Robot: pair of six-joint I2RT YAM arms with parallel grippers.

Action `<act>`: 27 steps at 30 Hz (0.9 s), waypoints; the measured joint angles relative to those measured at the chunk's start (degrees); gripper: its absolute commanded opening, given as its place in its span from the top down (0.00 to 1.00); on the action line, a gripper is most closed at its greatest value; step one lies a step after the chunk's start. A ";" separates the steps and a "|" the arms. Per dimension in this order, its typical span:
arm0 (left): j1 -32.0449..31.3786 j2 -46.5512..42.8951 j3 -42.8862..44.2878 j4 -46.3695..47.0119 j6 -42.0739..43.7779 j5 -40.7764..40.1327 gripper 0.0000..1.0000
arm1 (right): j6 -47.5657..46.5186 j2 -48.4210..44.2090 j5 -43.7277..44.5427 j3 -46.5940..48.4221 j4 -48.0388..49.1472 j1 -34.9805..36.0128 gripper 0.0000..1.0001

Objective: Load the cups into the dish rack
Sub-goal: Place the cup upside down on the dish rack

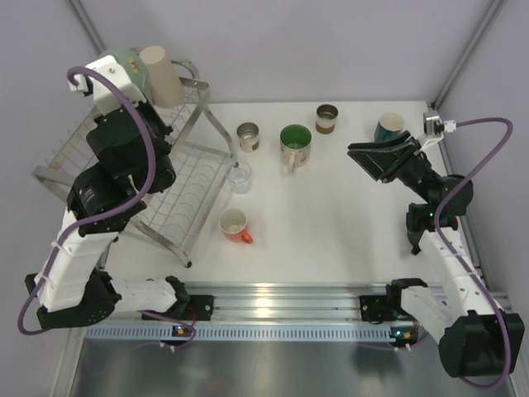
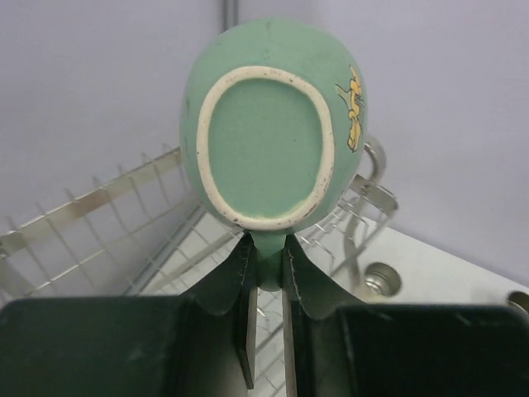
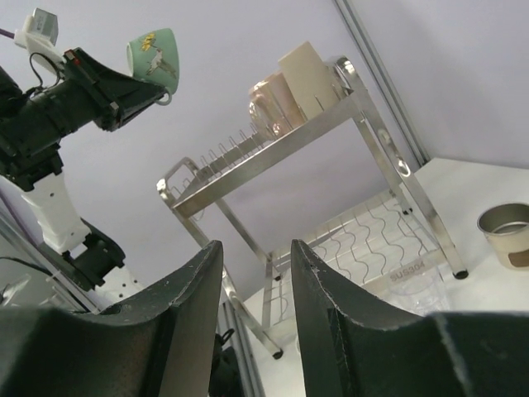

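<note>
Cups sit in many spots on the white table (image 1: 347, 231); closest to the arms is the white cup with the orange handle (image 1: 235, 225), mouth up, near the low shelf of the dish rack (image 1: 216, 126); a bit further back is the clear glass (image 1: 240, 177), right by the rack's leg; behind it stands the steel cup (image 1: 248, 136), and next to that the white cup that is green inside (image 1: 295, 142); further still are the brown-banded cup (image 1: 326, 117) and the dark teal cup (image 1: 390, 126), both near the far edge.

The right gripper (image 3: 254, 273) hangs over the table near the dark teal cup; its two fingers (image 3: 195, 314) stand partly apart, and nothing is between them.

The dish rack is on the left side of the table, and the left arm (image 1: 124, 157) reaches up over it; the left gripper (image 2: 266, 252) is squeezed narrow on the handle of a light green mug (image 2: 264, 145); the mug is up in the air above the rack and does not touch it; it lies on its side, its bottom faces the wrist camera, and it has a small yellow picture (image 2: 353, 103) on it.

On the rack's top shelf, at the far end, a beige cup (image 1: 164, 74) and a pink cup (image 3: 269, 103) stand side by side.
</note>
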 measured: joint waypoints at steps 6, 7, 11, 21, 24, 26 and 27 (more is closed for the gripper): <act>0.11 -6.43 -18.01 32.09 29.55 -6.80 1.00 | -1.25 -0.24 -0.31 0.00 -2.54 0.00 0.61; 0.17 -6.88 -20.41 38.29 35.10 -7.48 1.00 | -1.53 -0.52 -0.33 0.00 -3.17 0.00 0.61; 0.66 -5.88 -20.74 42.07 39.23 -8.50 1.00 | -3.17 -1.97 -0.44 0.00 -5.75 0.00 0.61; 1.77 2.97 -16.17 48.48 49.86 -10.14 1.00 | -7.58 -3.26 -0.37 0.11 -12.07 0.00 0.61; 1.79 9.09 -11.63 47.36 51.45 -10.27 1.00 | -8.63 -3.34 -0.37 0.17 -13.57 0.00 0.61; 1.81 13.62 -7.50 45.77 52.15 -9.99 1.00 | -9.16 -3.54 -0.35 0.17 -14.29 0.00 0.61; 1.84 15.37 -5.97 44.83 52.28 -9.81 1.00 | -9.46 -3.69 -0.33 0.17 -14.69 0.00 0.61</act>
